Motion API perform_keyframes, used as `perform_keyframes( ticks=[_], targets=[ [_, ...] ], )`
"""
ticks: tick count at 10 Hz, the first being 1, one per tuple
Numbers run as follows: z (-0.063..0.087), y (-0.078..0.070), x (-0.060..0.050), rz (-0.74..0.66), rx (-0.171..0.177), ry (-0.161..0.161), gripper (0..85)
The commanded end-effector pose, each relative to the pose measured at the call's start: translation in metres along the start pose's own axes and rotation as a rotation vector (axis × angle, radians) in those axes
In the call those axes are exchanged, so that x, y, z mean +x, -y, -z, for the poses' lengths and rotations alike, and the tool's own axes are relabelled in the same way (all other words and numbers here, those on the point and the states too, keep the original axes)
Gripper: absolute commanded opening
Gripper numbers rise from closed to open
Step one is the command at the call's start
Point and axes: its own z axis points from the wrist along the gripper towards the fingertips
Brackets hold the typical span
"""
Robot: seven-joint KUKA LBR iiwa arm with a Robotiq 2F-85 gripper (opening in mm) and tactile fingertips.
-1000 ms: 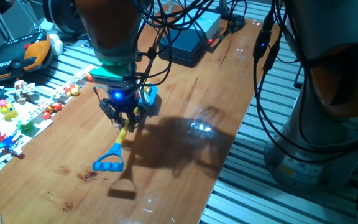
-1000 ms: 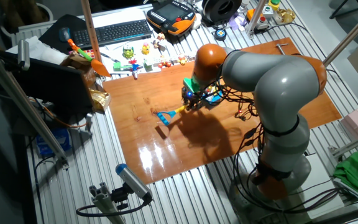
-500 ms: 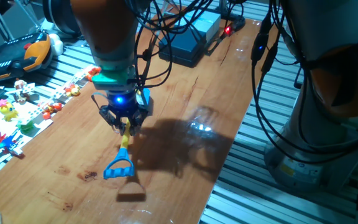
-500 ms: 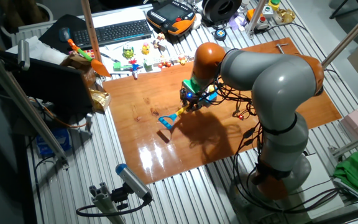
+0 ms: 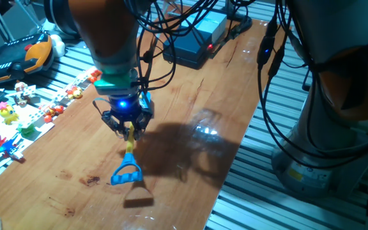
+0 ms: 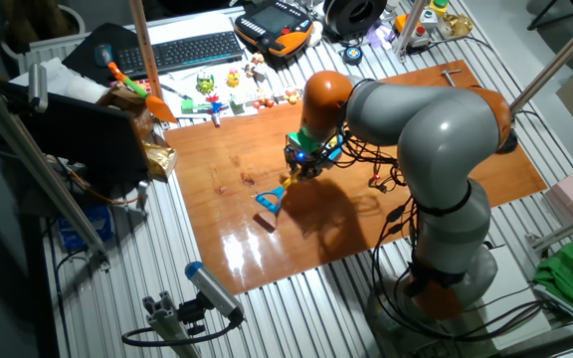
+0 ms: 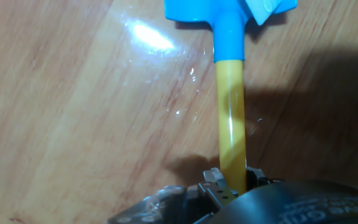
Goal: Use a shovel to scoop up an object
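My gripper (image 5: 128, 130) is shut on the thin yellow shaft of the shovel (image 5: 128, 148). The shovel hangs tilted above the wooden table (image 5: 190, 102), its blue loop end (image 5: 126, 174) raised and casting a separate shadow. Its light-blue blade (image 5: 147, 100) sticks out behind the hand. From the other fixed view the gripper (image 6: 296, 171) holds the shovel (image 6: 271, 197) over the table's middle. In the hand view the yellow shaft (image 7: 230, 118) runs from between the fingers up to a blue end. A tiny yellow and red-orange object (image 5: 75, 92) lies among the toys at the table's left edge, well apart from the shovel.
A white strip with several small toy figures (image 5: 18, 112) lines the left edge. A dark box (image 5: 190, 46) with cables sits at the far end. A keyboard (image 6: 192, 50) and a teach pendant (image 6: 272, 22) lie beyond the table. The arm's base (image 6: 446, 268) stands at the near right.
The gripper has carried the shovel a little toward the table's near side. The loop end has swung right and is more directly in front of the hand.
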Motion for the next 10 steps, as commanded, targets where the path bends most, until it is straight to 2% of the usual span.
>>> perform_keyframes(
  ticks=[1, 2, 6, 10],
  targets=[
    [-0.003, 0.000, 0.001, 0.007, 0.003, 0.006, 0.7],
    [-0.007, 0.000, 0.004, 0.014, 0.009, 0.021, 0.7],
    [-0.015, -0.001, 0.007, 0.025, 0.000, 0.015, 0.7],
    [-0.025, -0.004, 0.008, 0.039, 0.000, 0.026, 2.7]
  ],
)
